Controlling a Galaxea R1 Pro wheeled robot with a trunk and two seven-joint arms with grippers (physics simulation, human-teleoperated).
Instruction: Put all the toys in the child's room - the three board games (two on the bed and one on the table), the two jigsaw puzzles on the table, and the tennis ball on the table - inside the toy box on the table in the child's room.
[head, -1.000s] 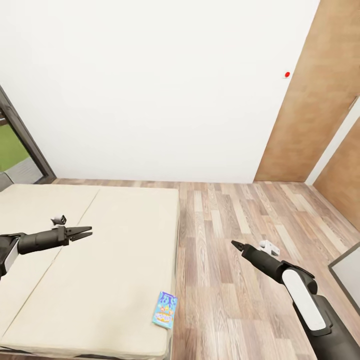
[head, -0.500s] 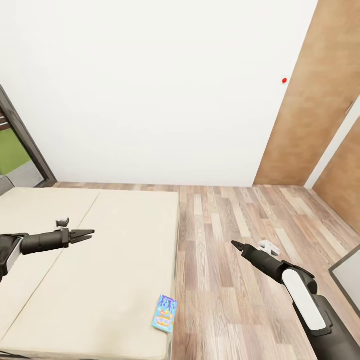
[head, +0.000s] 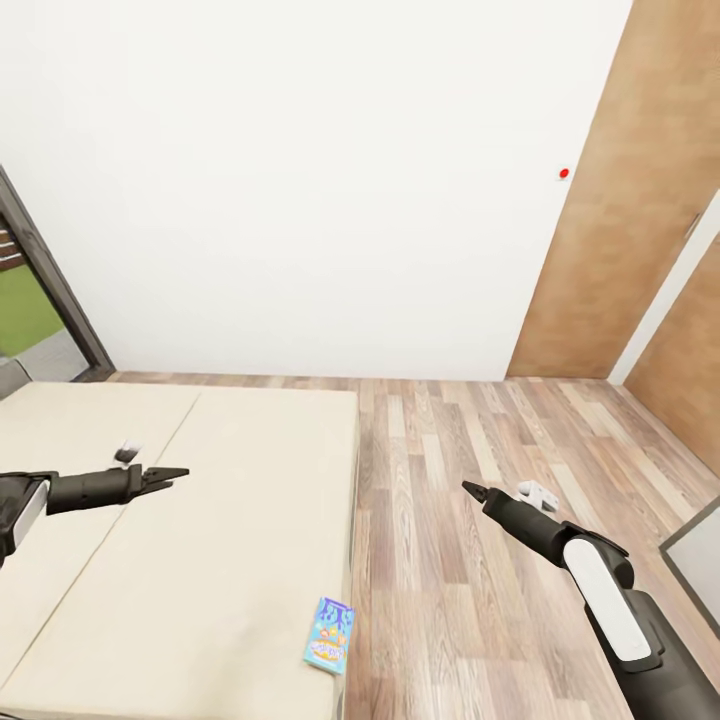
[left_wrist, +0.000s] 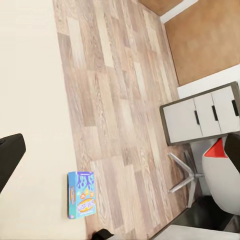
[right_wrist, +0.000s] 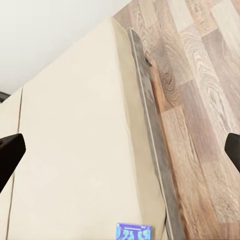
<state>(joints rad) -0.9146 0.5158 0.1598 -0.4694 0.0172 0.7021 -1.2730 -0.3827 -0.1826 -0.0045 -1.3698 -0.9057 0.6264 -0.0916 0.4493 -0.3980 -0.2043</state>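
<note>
So the small teal-blue board game (head: 330, 636) is lying flat on the bed (head: 180, 560), right at the mattress edge next to the wood-plank floor (head: 470, 560). There's colourful printing on the lid, but it's too small and blurry to read any title.

The left gripper (head: 172, 473) hangs over the cream mattress, well apart from the game. From the head view its fingers look almost together, but in the left wrist view the dark fingertips (left_wrist: 10, 160) sit way out at the edges of the picture with nothing between them, so I'd call it spread wide and empty. The right gripper (head: 470, 489) is out over the floor, also well away from the box. Same deal: its fingertips (right_wrist: 10, 152) sit at opposite edges of the right wrist view, parted and holding nothing.

The left wrist view picks up stuff the head camera doesn't: a pale drawer unit (left_wrist: 202, 120) with dark handles and the red-and-white chair (left_wrist: 220, 165) on its metal legs. The right wrist view shows the dark grey bed frame (right_wrist: 157, 165) running along the mattress side, plus just the top of the game (right_wrist: 133, 232).

Head view also has a wooden door (head: 625, 220) and a tiny red dot (head: 564, 173) on the white wall.
</note>
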